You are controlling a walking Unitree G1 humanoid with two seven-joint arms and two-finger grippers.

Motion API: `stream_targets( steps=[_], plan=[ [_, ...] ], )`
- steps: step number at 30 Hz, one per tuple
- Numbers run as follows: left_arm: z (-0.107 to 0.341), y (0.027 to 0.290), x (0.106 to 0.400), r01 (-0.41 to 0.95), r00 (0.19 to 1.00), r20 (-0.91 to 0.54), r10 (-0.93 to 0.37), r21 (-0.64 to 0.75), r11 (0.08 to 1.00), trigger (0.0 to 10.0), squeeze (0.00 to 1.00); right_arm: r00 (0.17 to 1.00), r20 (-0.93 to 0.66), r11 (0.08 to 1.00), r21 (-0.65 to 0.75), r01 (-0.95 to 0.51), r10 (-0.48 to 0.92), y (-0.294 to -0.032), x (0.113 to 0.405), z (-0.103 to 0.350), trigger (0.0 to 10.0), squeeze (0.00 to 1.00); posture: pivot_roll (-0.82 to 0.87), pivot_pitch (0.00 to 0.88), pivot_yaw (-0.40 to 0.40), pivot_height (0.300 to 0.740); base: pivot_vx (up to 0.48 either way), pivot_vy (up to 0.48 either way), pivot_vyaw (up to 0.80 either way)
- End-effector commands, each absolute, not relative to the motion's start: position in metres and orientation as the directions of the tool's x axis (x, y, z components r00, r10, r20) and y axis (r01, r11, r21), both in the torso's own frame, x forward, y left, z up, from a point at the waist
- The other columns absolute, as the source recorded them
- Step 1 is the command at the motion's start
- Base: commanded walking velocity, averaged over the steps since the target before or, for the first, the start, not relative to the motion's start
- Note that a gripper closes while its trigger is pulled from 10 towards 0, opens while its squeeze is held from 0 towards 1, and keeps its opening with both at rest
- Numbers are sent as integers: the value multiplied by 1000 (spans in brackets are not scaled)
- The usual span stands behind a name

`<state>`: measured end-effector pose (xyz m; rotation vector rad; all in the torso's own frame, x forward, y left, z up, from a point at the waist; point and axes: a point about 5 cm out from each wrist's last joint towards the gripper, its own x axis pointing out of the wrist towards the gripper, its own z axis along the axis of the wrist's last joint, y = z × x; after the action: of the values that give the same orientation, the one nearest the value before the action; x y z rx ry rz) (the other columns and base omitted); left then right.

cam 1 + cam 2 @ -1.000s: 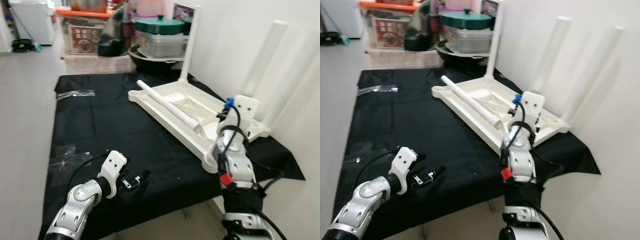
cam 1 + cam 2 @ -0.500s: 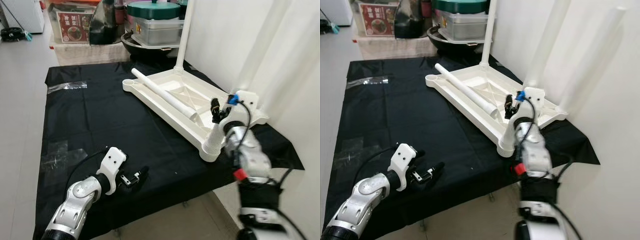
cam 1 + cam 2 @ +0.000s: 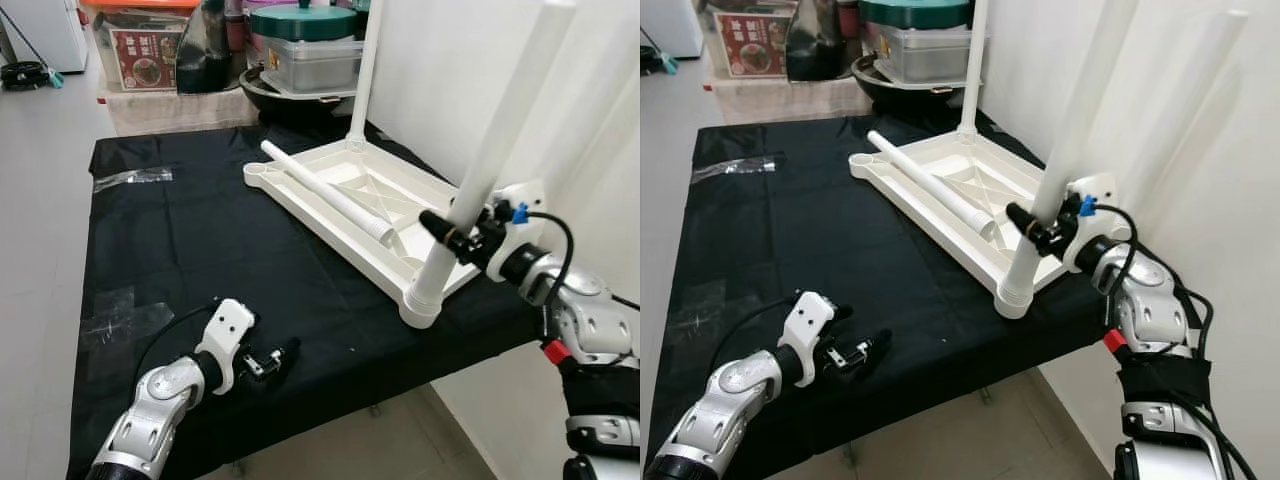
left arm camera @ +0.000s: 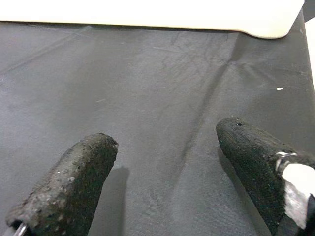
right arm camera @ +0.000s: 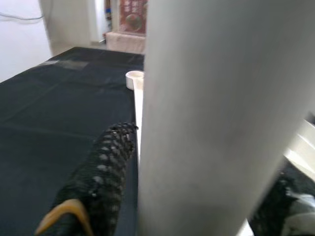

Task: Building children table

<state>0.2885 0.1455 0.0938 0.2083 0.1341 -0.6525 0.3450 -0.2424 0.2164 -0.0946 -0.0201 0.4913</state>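
Note:
A white children's table top [image 3: 345,185] lies upside down on a black-covered table [image 3: 190,250]. Upright legs stand in its far corner [image 3: 364,70], its near corner [image 3: 485,165] and by the wall [image 3: 1185,95]. A loose leg [image 3: 325,192] lies across the underside. My right gripper [image 3: 452,236] is shut on the near-corner leg low down; in the right wrist view the leg [image 5: 206,113] runs between the black fingers [image 5: 101,172]. My left gripper [image 3: 280,357] hovers open just above the cloth near the front edge, fingers [image 4: 74,182] apart with nothing between them.
Strips of clear tape lie on the cloth at the left. Behind the table stand a green-lidded pot [image 3: 310,45], a dark wok [image 3: 290,100] and storage boxes [image 3: 145,55]. A white wall [image 3: 600,150] runs close along the right. Grey floor [image 3: 40,200] lies to the left.
My right arm has swung out to the right, and its gripper has turned at the near-corner leg. The left gripper has barely moved.

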Motion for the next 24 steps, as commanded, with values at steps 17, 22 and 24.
stream_targets(
  steps=[17,22,24],
  plan=[
    [93,150,288,619,783,-207,-587,167,767,10000,0,901,-5,890,-156,-429,434,-258,353,225,0,0,-7,0,-85,740,0,0,0],
    [92,151,288,619,783,-208,-586,167,767,10000,0,999,-24,980,-194,-44,40,-260,363,205,0,0,-12,0,-80,740,0,0,0],
    [92,150,288,621,781,-209,-589,165,766,10000,0,994,-29,978,-184,94,-101,-260,363,194,0,0,-17,0,-79,740,0,0,0]
  ],
)
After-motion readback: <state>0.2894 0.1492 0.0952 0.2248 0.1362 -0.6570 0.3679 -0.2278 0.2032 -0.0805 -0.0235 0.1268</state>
